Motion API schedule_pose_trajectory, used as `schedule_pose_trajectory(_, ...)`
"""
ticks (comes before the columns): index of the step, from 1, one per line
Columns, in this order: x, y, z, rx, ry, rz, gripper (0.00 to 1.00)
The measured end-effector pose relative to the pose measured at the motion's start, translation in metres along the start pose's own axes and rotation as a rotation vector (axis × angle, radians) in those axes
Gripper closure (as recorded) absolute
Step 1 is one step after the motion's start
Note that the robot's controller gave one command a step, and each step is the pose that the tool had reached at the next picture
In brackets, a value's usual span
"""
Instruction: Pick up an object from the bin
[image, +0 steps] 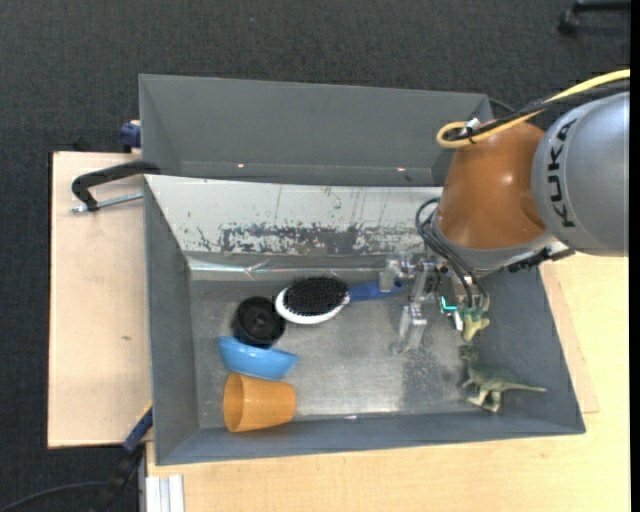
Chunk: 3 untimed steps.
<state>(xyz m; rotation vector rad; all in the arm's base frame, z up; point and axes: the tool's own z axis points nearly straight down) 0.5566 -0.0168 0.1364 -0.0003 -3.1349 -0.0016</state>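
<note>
When checking the bin (170, 330), note the arm entering from the right, with its orange cover (490, 190) over the back right corner. Locate gripper (425, 305) low over floor, right of centre; record opening as not discernible. Find brush (315, 298) just left, blue handle pointing at gripper. Find orange cup (258, 402) and blue bowl (257, 357) at front left, green dinosaur (495, 383) at front right, black cap (258, 318) touching bowl.

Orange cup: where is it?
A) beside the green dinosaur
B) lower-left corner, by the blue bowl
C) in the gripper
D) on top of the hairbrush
B: the orange cup lies in the view's lower-left corner, just below the blue bowl, well apart from the gripper and the green dinosaur.
</note>
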Motion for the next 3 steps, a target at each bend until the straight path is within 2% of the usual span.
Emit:
schedule_pose_trajectory(1,-0.045,0.028,0.052,-0.001,-0.012,-0.052,0.00)
schedule_pose_trajectory(2,-0.045,0.026,0.049,0.000,-0.012,-0.049,1.00)
schedule_pose_trajectory(3,-0.015,0.043,-0.137,0.001,-0.020,-0.123,1.00)
